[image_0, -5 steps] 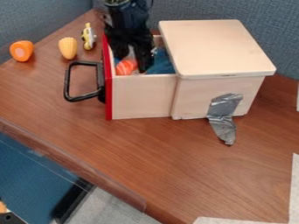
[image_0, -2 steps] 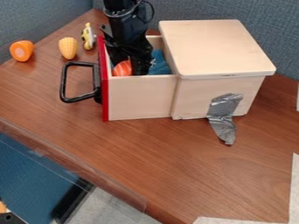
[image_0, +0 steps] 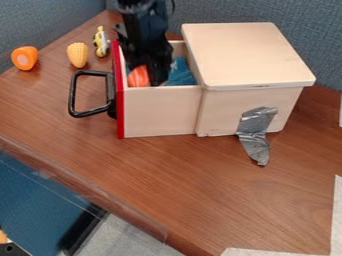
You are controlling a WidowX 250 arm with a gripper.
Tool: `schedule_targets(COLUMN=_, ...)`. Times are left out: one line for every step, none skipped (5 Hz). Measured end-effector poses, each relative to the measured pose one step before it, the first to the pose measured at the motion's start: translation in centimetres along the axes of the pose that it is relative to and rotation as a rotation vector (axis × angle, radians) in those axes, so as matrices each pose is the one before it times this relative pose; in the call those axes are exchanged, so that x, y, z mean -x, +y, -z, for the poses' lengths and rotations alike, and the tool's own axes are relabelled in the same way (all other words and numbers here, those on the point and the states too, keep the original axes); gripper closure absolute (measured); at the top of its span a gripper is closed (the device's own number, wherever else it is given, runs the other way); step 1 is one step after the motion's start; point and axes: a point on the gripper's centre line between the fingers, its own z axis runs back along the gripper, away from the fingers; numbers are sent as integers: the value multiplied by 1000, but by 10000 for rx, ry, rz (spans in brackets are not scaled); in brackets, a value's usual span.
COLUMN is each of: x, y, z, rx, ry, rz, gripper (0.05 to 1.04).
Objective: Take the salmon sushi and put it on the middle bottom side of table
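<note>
Salmon sushi (image_0: 138, 77) (orange w/ white stripes) is seen in the open drawer (image_0: 160, 111), at its L end, near the red front panel (image_0: 120, 112); it's partly hidden by the gripper (image_0: 149, 74). Gripper is held pointing down into the drawer, right by the sushi; whether it's spread, pressed together or pinching the sushi can't be told. Black arm (image_0: 141, 25) is seen entering from the top edge, L of ctr.

Blue cloth (image_0: 180, 74) is laid in the drawer, R of the gripper & partly covered by it. Drawer is slid out to the L from a pale wooden box (image_0: 247, 55), approx upper ctr to upper R of view. Black handle (image_0: 75, 95) is fixed to the red panel's outer side. Grey tape (image_0: 255, 135) is stuck on the box's near side & run down onto the brown table (image_0: 167, 175).

Upper L of table, outside the drawer: orange toy (image_0: 25, 58) w/ a pale round ctr is placed furthest L, then toy corn (image_0: 77, 55), then a small yellow-&-white toy (image_0: 101, 42) nearest the drawer. Table is backed by blue-grey partitions (image_0: 247, 12). Pale strips (image_0: 337, 215) are seen at lower R.
</note>
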Motion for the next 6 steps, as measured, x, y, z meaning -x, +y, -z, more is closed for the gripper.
schedule_targets(x=-736, y=-686, z=-3242, rx=426, ry=-674, rz=182, gripper=517)
schedule_targets(x=-309, y=-1650, z=-2703, rx=337, ry=-483, rz=497, gripper=517)
schedule_targets(x=1741, y=-3948, z=-728, rx=467, ry=116, rz=1153, gripper=517)
schedule_targets(x=1940, y=-3244, z=1405, rx=296, ry=446, rz=922, gripper=517)
schedule_targets(x=816, y=-1912, z=2653, rx=119, ry=362, rz=680, gripper=517)
schedule_targets(x=469, y=-157, z=3172, rx=-206, ry=290, rz=45, gripper=517)
